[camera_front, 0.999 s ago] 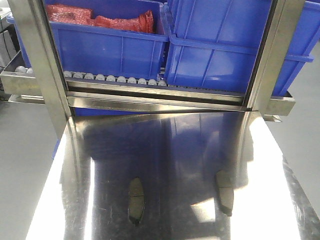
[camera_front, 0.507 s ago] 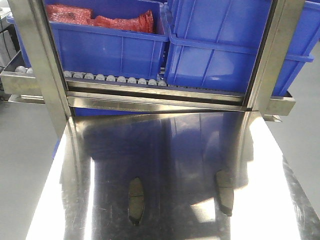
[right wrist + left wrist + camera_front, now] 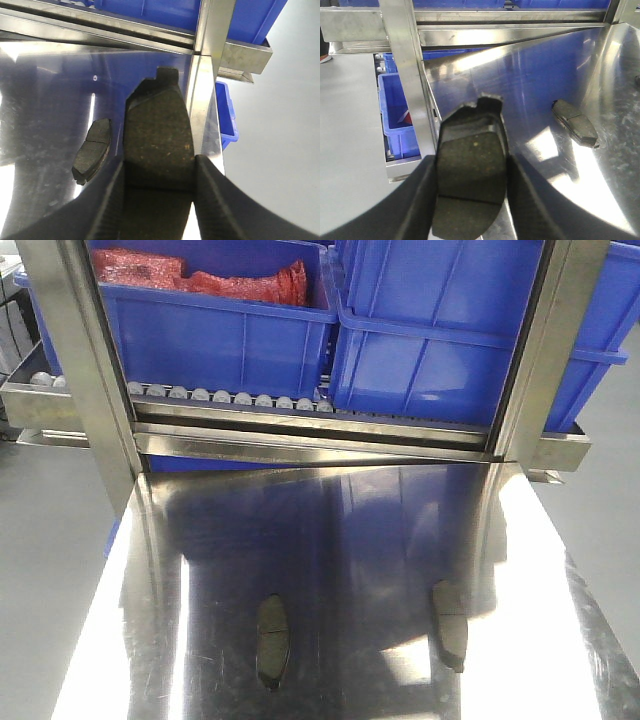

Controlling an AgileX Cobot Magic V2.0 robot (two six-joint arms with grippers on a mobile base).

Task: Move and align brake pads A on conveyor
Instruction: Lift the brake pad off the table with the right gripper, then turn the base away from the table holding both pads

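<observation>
Carrying step: the left gripper [image 3: 470,210] clamps a brake pad [image 3: 472,155], the right gripper [image 3: 160,210] a second pad [image 3: 157,135]. Next, both must leave the table [image 3: 330,540] below for the conveyor, unseen here.

Steel table [image 3: 350,540]; blue bins [image 3: 220,340] (red bags [image 3: 240,282])

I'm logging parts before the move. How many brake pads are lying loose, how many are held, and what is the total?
Brake pads lying on the steel table: 2, the left one and the right one.
Brake pads held: 2, one in the left pincer, one in the right pincer.
Total: 4 brake pads.
</observation>
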